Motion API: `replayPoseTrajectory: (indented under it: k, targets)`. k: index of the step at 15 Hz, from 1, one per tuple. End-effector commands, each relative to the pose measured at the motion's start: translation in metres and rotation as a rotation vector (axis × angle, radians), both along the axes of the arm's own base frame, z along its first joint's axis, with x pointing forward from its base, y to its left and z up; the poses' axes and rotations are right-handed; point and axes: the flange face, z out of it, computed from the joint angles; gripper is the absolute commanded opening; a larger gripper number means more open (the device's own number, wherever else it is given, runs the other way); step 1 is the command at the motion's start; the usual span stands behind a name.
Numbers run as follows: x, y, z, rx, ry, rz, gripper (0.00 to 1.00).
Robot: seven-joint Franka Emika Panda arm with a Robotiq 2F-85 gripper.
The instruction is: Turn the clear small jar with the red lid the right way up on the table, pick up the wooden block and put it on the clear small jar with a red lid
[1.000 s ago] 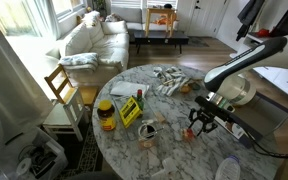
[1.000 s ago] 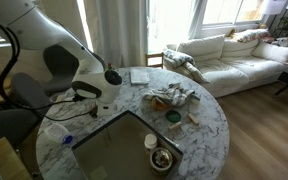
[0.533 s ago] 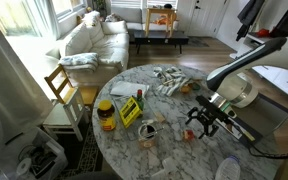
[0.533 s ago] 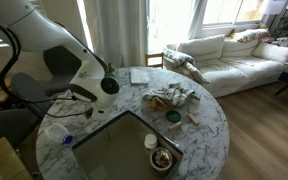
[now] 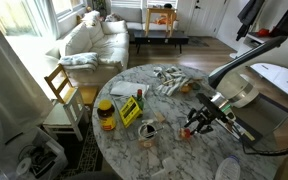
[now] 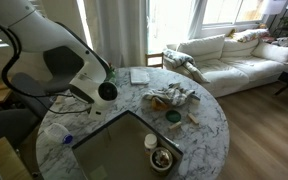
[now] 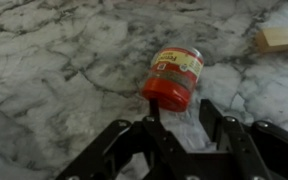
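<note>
1. Clear small jar with the red lid (image 7: 176, 78) on its side on the marble surface (image 7: 54, 60); lid facing the end effector (image 7: 181, 115), just ahead of it.
2. End effector released, partly open, gripping nothing.
3. Wooden block (image 7: 282, 38) beyond it, apart.

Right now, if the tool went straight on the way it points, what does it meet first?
The clear small jar with the red lid, lying on its side on the table, just ahead of the open tool. In the wrist view the remaining gap is hard to judge.
</note>
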Motion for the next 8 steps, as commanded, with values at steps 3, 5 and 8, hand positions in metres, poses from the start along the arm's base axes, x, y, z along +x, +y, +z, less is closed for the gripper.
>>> replayPoseTrajectory:
  k: [3,5,8]
  targets:
    - [-0.0062,-0.001,-0.0021,0.027,0.002,-0.019,0.5]
    - [-0.0069,-0.0012,-0.0027,0.03,0.005,-0.023,0.46]
    - [-0.007,-0.0009,-0.005,0.045,0.005,-0.036,0.67]
